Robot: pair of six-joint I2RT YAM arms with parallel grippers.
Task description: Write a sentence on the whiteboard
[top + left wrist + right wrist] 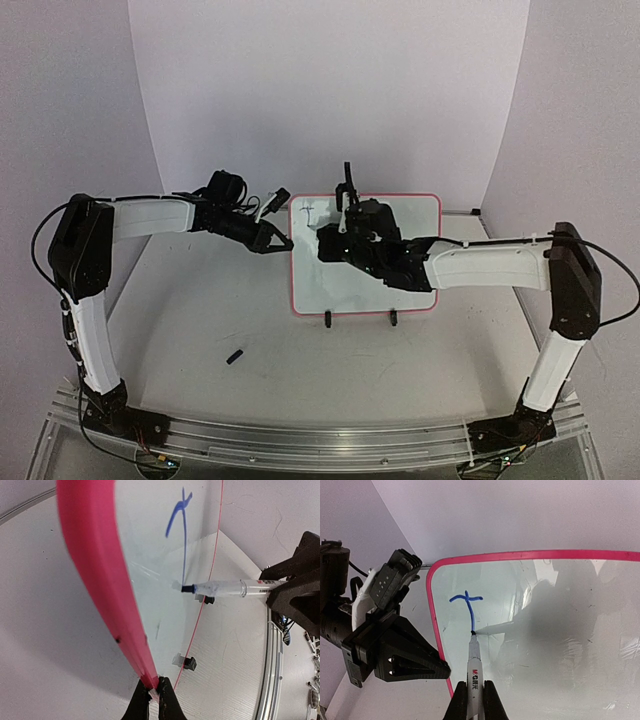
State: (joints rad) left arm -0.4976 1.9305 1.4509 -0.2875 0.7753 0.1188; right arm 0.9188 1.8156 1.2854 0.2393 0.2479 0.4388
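Whiteboard upright on 2 black clip feet, mid-table. Left gripper clamped on board's left pink rim. Right gripper clenched on marker, tip touching board near top-left corner. Sentence: only 1 blue crossed stroke, marker tip at its lower end. Black cap loose on table, well apart from board.

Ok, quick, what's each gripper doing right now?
Left gripper: closed on the whiteboard rim.
Right gripper: closed, holding the marker.
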